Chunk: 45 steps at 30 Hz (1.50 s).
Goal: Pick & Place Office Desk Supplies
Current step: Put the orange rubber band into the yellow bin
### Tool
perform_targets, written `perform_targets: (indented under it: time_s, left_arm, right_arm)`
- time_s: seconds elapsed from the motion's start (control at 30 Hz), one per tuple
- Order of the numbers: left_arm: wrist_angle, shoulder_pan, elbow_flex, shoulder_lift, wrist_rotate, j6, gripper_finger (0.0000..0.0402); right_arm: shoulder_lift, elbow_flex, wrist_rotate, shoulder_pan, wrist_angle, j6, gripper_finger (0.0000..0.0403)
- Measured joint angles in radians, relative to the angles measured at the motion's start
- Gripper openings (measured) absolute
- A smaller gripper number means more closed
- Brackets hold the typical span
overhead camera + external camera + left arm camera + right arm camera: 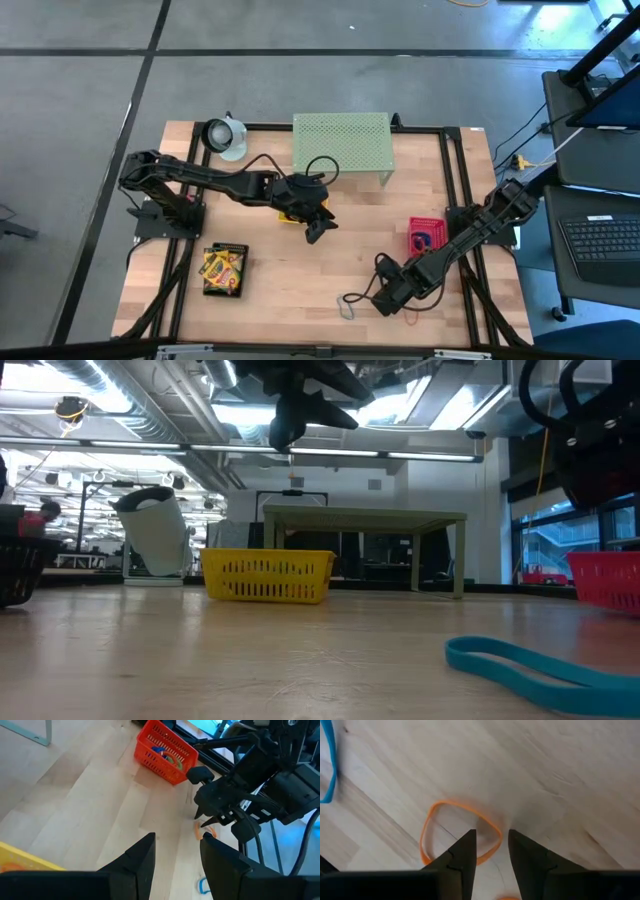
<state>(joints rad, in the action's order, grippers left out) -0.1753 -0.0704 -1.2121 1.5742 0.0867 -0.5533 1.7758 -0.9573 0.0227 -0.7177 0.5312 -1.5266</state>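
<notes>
Wooden desk (300, 270) seen from above, bounded by a black frame rail. Left side: the left arm reaches rightward from its base near the left edge. Near the left front lies a black mesh tray (224, 269) holding yellow-green crayon boxes (222, 266). At the far left edge stands a tilted white cylinder with a dark rim. Centre: the left gripper (316, 228) hangs above bare desk, well clear of the surface, its jaws parted by a narrow gap with nothing between them. Beneath the wrist sits a yellow mesh tray (268, 576); its contents cannot be made out. At the far edge stands the pale green mesh shelf (341, 145). The middle of the desk, from the black tray across to the right arm, is open board. Near the front edge, right of centre, lies a blue loop (347, 305). Right side: the right gripper (492, 851) is lowered to the desk close to the front edge, jaws narrowly parted, straddling one side of an orange loop (434, 820) that lies flat on the wood. Farther back, the red mesh tray (165, 753) holds coloured loops, blue and green among them.
</notes>
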Motion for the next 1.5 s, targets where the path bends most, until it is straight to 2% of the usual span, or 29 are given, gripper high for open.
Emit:
perform_targets:
  time_s: [0.1, 0.27, 0.7, 1.03, 1.23, 1.5]
  left_arm:
    - [0.000, 0.000, 0.000, 0.000, 0.000, -0.009, 0.0148]
    - [0.000, 0.000, 0.000, 0.000, 0.008, -0.009, 0.0148]
    - [-0.003, 0.000, 0.000, 0.000, 0.018, -0.005, 0.0148]
    - [-0.008, 0.000, 0.000, 0.000, 0.126, -0.005, 0.0148]
    - [-0.008, -0.023, 0.000, 0.003, 0.184, 0.066, 0.0148]
    - [0.061, -0.087, 0.000, 0.043, 0.238, 0.110, 0.0154]
  right_arm:
    - [-0.002, 0.001, -0.002, 0.004, 0.001, -0.004, 0.0090]
    - [-0.001, 0.003, 0.002, 0.001, -0.001, 0.010, 0.0011]
    - [-0.046, -0.039, 0.062, 0.000, -0.012, 0.068, 0.0002]
    - [-0.046, -0.148, 0.096, 0.010, 0.043, 0.195, 0.0001]
    - [-0.047, -0.254, 0.168, 0.058, 0.163, 0.346, 0.0000]
    - [-0.048, -0.377, 0.209, 0.213, 0.174, 0.597, 0.0000]
